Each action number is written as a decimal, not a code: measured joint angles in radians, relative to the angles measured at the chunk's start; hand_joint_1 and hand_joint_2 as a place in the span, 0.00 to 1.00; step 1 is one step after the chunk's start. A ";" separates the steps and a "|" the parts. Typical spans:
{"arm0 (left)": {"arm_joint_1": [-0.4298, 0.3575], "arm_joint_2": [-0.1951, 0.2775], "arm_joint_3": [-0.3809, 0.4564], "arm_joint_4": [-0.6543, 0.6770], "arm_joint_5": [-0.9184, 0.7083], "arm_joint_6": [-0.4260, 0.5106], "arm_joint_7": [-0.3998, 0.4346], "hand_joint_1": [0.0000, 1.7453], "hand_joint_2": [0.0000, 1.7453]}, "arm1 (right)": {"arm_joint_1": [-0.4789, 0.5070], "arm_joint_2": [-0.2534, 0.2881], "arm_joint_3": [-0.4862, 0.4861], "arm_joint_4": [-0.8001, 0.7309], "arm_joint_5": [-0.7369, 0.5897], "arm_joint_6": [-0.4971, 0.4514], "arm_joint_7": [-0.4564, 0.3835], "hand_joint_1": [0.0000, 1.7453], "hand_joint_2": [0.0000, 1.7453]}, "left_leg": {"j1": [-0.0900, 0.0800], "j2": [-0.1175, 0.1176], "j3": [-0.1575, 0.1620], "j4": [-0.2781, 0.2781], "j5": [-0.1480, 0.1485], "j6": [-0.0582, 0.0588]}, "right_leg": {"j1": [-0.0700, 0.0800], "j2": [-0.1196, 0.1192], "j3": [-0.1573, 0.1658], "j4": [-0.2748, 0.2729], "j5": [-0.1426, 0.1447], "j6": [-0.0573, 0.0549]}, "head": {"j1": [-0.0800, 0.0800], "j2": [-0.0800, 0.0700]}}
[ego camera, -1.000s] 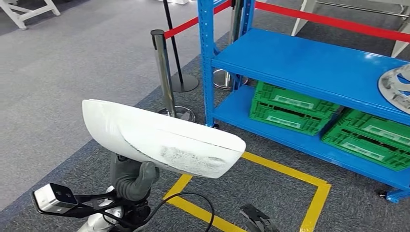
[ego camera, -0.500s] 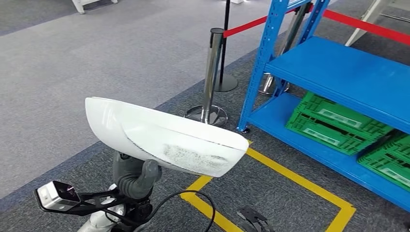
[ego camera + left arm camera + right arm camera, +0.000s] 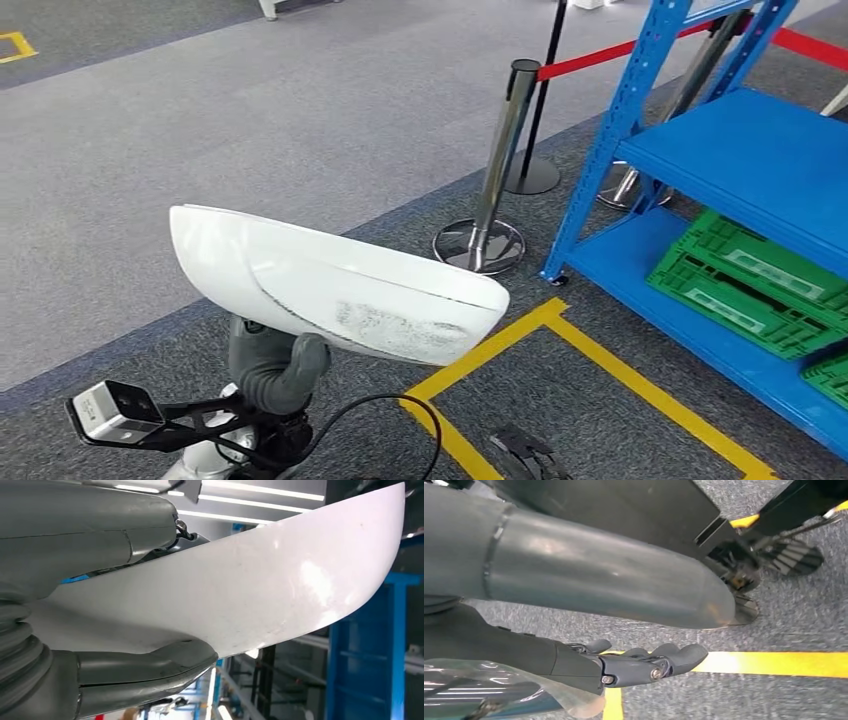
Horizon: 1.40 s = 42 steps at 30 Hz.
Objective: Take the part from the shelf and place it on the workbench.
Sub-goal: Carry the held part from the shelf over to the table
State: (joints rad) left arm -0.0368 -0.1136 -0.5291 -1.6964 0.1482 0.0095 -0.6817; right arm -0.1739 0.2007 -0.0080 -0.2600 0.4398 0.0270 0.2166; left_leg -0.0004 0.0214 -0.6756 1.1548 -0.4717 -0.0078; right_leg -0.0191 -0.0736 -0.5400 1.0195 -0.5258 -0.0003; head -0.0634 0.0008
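The robot's left hand [image 3: 272,368] gripped the long white curved part [image 3: 330,285] from beneath, thumb and fingers clamped on its lower edge, holding it raised above the grey carpet [image 3: 250,120]. The blue shelf [image 3: 740,160] stood off to the right. The right hand [image 3: 644,664] hung over the yellow floor line [image 3: 774,663], fingers loosely extended, holding nothing.

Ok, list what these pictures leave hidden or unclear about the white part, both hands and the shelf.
- Left robot hand: in the head view the white part covers its fingers, so the exact grip there is hidden.
- White part: in the left wrist view the hand hides its near end.
- Right robot hand: the right wrist view shows fingers extended, holding nothing; the thumb fills the foreground.
- Blue shelf: cut off by the head view's right edge.
- Workbench: cannot be made out.
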 joint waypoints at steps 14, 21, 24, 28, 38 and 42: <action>-0.007 -0.006 0.003 0.012 0.010 -0.006 0.000 1.00 1.00 | 0.004 0.003 0.004 0.000 0.000 0.013 0.005 0.00 0.00 | -0.007 -0.082 0.068 -0.143 0.033 0.046 | -0.002 0.077 -0.126 0.215 -0.069 0.041 | 0.012 0.000; -0.008 -0.009 0.003 0.020 0.013 -0.005 0.000 1.00 1.00 | 0.002 0.004 0.004 0.001 -0.004 0.015 0.007 0.00 0.00 | 0.000 -0.138 0.047 -0.115 0.026 0.009 | -0.009 0.126 -0.035 0.025 0.012 0.021 | 0.012 0.000; -0.012 -0.009 0.003 0.021 0.013 -0.003 0.000 1.00 1.00 | 0.002 0.005 0.004 0.001 -0.005 0.016 0.007 0.00 0.00 | -0.002 -0.055 0.000 -0.012 -0.030 -0.003 | -0.006 0.088 -0.027 0.021 0.010 0.004 | 0.002 0.000; -0.004 -0.005 0.003 0.019 -0.010 0.021 0.000 1.00 1.00 | 0.002 0.004 0.010 0.001 0.017 0.034 0.019 0.00 0.00 | 0.000 -0.031 -0.079 0.155 -0.081 -0.003 | 0.003 0.030 -0.022 0.021 0.002 -0.006 | 0.000 0.000; 0.049 0.002 0.006 -0.050 -0.032 0.051 0.000 1.00 1.00 | -0.004 0.006 0.060 0.000 0.064 0.049 0.003 0.00 0.00 | -0.022 0.002 0.069 -0.140 0.025 0.045 | 0.010 -0.006 -0.012 0.047 -0.048 0.022 | 0.003 0.000; 0.049 0.001 0.004 -0.053 -0.032 0.053 0.000 1.00 1.00 | 0.004 0.003 0.063 0.001 0.064 0.048 0.002 0.00 0.00 | -0.014 -0.049 0.073 -0.142 0.026 0.052 | 0.006 0.069 -0.133 0.264 -0.128 0.031 | 0.009 0.000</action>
State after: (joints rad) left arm 0.0125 -0.1129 -0.5252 -1.7491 0.1160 0.0623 -0.6821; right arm -0.1697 0.2033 0.0551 -0.2590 0.5037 0.0754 0.2185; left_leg -0.0149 -0.0272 -0.6030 1.0126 -0.4458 0.0437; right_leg -0.0131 -0.0048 -0.6732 1.2835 -0.6534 0.0305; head -0.0545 0.0008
